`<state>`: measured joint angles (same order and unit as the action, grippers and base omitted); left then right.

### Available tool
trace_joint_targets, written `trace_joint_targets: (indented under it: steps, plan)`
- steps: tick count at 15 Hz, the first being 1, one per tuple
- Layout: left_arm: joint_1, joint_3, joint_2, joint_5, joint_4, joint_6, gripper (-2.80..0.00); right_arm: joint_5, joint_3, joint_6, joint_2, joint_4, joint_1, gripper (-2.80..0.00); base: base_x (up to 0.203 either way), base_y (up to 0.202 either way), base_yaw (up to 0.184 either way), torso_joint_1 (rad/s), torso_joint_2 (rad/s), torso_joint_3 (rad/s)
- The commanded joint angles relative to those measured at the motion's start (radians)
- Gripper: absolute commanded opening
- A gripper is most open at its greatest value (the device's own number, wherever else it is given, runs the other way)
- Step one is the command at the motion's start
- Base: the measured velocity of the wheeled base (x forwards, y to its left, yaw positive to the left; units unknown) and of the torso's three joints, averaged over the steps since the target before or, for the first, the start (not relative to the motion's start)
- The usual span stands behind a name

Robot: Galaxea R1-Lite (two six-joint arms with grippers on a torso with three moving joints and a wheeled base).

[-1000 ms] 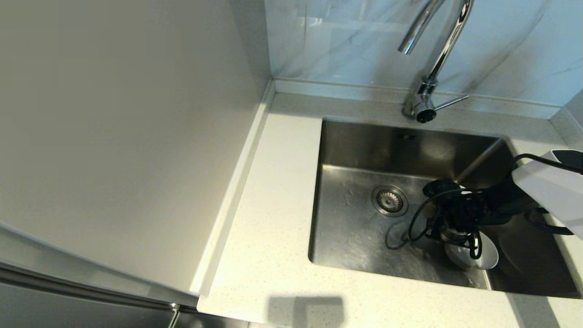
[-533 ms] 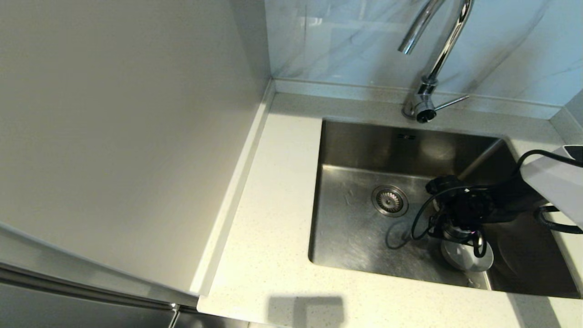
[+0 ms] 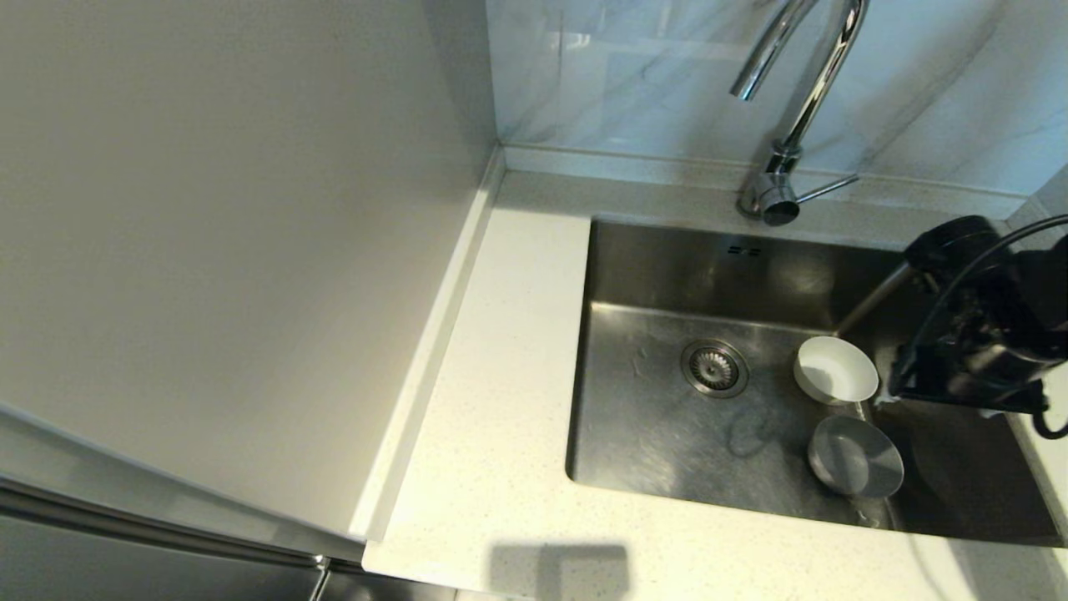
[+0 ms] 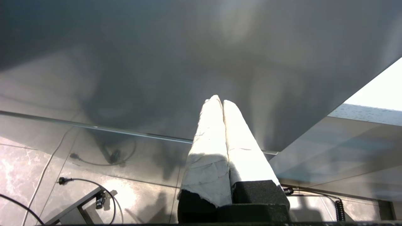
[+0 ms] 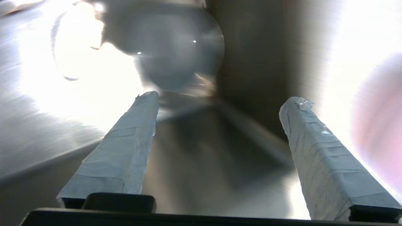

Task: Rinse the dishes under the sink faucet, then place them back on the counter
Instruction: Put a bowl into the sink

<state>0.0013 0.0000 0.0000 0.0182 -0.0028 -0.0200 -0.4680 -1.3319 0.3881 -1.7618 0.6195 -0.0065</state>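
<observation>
Two bowls, both white, sit in the sink right of the drain. The right gripper hovers at the sink's right side, jaws wide and empty. Rinsing looks unfinished; next it must grip a rim. The left gripper, jaws together, hangs off the tabletop.

The right gripper is held at the right side of the head view, its two taped fingers spread wide apart with nothing between them. The left gripper is parked out of the head view, its taped fingers pressed together
</observation>
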Motion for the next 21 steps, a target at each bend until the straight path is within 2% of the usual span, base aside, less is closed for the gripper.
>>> trace_joint_targets:
  steps: [1, 3, 6, 8, 14, 17, 21]
  plan:
    - [0.0, 0.0, -0.003, 0.0, 0.0, 0.0, -2.8, -0.009, -0.018, 0.021, 0.093, 0.056, -0.128, 0.0, 0.0, 0.0, 0.0, 0.0, 0.0, 0.0]
    - [0.0, 0.0, -0.003, 0.0, 0.0, -0.001, -2.8, 0.017, -0.024, 0.084, 0.085, 0.07, -0.262, 0.0, 0.0, 0.0, 0.0, 0.0, 0.0, 0.0]
    - [0.0, 0.0, -0.003, 0.0, 0.0, 0.0, -2.8, 0.186, -0.042, 0.182, 0.094, 0.1, -0.412, 0.0, 0.0, 0.0, 0.0, 0.0, 0.0, 0.0]
    - [0.0, 0.0, -0.003, 0.0, 0.0, 0.0, -2.8, 0.246, -0.063, 0.201, 0.072, 0.103, -0.487, 0.0, 0.0, 0.0, 0.0, 0.0, 0.0, 0.0]
    - [0.0, 0.0, -0.003, 0.0, 0.0, 0.0, -2.8, 0.35, -0.096, 0.196, -0.035, 0.097, -0.694, 0.0, 0.0, 0.0, 0.0, 0.0, 0.0, 0.0]
    - [0.0, 0.0, -0.003, 0.0, 0.0, 0.0, -2.8, 0.41, -0.094, 0.189, -0.094, 0.097, -0.751, 0.0, 0.0, 0.0, 0.0, 0.0, 0.0, 0.0]
    - [0.0, 0.0, -0.003, 0.0, 0.0, -0.001, -2.8, 0.449, -0.081, 0.189, -0.119, 0.098, -0.756, 0.0, 0.0, 0.0, 0.0, 0.0, 0.0, 0.0]
